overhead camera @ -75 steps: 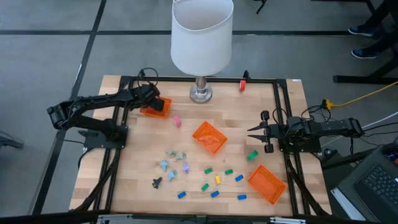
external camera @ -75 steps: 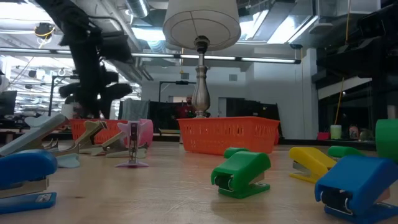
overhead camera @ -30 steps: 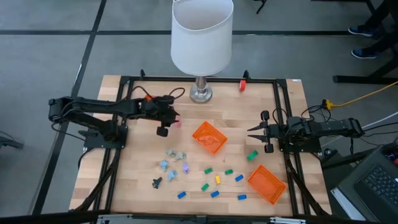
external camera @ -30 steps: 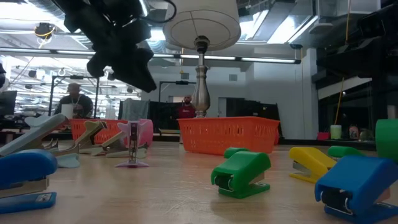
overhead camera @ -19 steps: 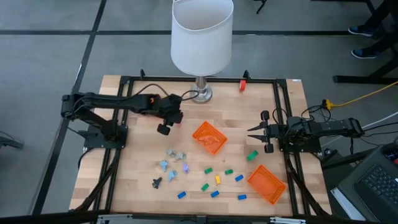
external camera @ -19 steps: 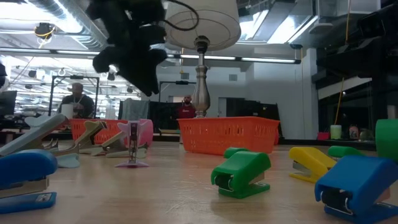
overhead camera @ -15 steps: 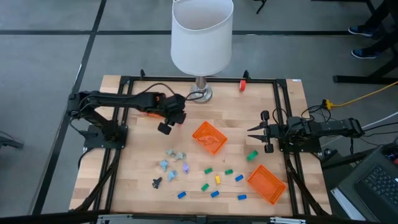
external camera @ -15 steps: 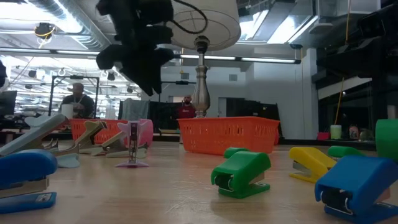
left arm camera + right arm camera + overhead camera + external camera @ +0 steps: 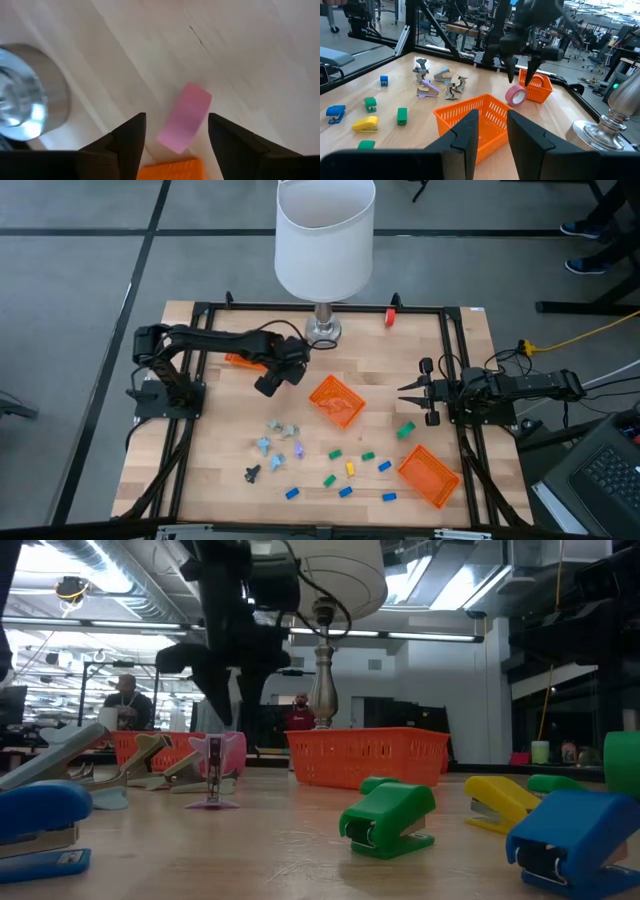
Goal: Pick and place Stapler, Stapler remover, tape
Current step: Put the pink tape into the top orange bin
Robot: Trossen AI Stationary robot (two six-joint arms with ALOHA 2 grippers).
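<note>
A pink tape roll (image 9: 185, 117) stands on its rim on the table, between the far-left and middle orange baskets (image 9: 337, 401). My left gripper (image 9: 176, 119) hangs open right above it, fingers pointing down, one on each side and clear of it. The right wrist view shows that gripper (image 9: 521, 80) just over the roll (image 9: 516, 95). In the high view the left gripper (image 9: 270, 383) hides the roll. A red roll (image 9: 391, 316) sits at the far edge. My right gripper (image 9: 404, 391) waits open at the table's right side.
Small blue, green and yellow staplers (image 9: 350, 470) and pale staple removers (image 9: 280, 430) are scattered over the near half. Another orange basket (image 9: 243, 360) lies behind the left arm, a third (image 9: 430, 476) at the near right. The white lamp (image 9: 323, 240) stands at the far middle.
My left arm has swung from the far-left basket toward the table's right, stopping over the pink roll. Its gripper has tipped from a slant to pointing straight down and has stayed at about the same height. The roll and the right arm have stayed put.
</note>
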